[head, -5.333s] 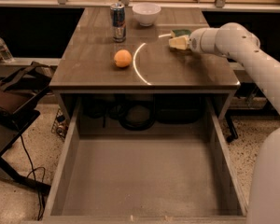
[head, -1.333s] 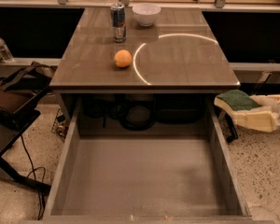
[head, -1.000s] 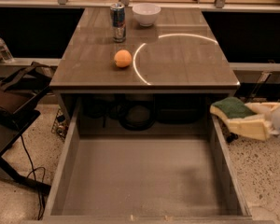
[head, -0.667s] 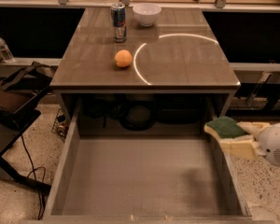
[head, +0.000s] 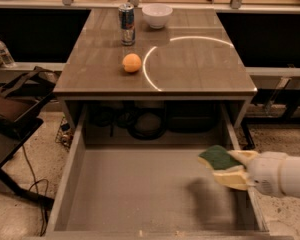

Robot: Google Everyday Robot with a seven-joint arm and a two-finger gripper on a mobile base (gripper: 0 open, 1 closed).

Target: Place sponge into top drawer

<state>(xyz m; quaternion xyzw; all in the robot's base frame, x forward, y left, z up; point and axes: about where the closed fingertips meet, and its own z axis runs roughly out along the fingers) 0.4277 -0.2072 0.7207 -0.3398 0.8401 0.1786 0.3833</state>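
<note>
Gripper (head: pixel 229 168) reaches in from the right, over the right side of the open drawer (head: pixel 135 194), pale fingers (head: pixel 231 179) clamped on the sponge (head: pixel 217 158). Sponge is green side up, held above the drawer floor just inside the right wall and not resting on it, with its shadow on the floor below. Orange (head: pixel 132 63), can (head: pixel 126 23) and bowl (head: pixel 157 15) sit on the table (head: pixel 200 69).
</note>
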